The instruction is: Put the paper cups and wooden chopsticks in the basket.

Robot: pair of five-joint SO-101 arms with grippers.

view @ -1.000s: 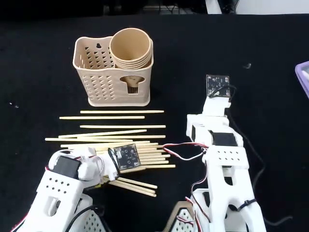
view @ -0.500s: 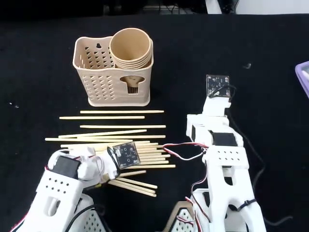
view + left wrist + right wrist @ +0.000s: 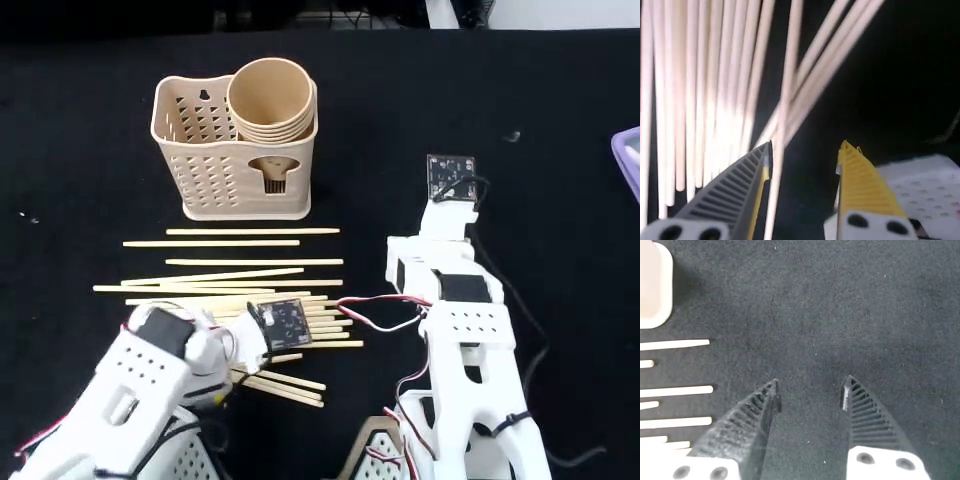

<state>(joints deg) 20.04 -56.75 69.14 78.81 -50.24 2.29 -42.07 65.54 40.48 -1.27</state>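
Note:
A beige perforated basket [image 3: 215, 170] stands at the back left, with a stack of paper cups [image 3: 272, 98] in its right compartment. Several wooden chopsticks [image 3: 235, 280] lie scattered on the black table in front of it. The left arm [image 3: 160, 365] is low over the near end of the pile. My left gripper [image 3: 806, 150] is open just above the chopsticks [image 3: 715, 90], and one stick [image 3: 782, 150] runs between its fingers. My right gripper [image 3: 810, 385] is open over bare black cloth, right of the chopstick ends [image 3: 675, 344] and the basket corner [image 3: 652, 287].
The right arm [image 3: 455, 300] stands to the right of the chopstick pile, its red and white cables [image 3: 375, 305] trailing toward the sticks. A purple object [image 3: 628, 155] shows at the right edge. Black table [image 3: 530, 90] spreads behind and to the right.
The left arm has swung to the right, carrying its wrist over the pile's right part. The right arm, the basket and the cups have not moved.

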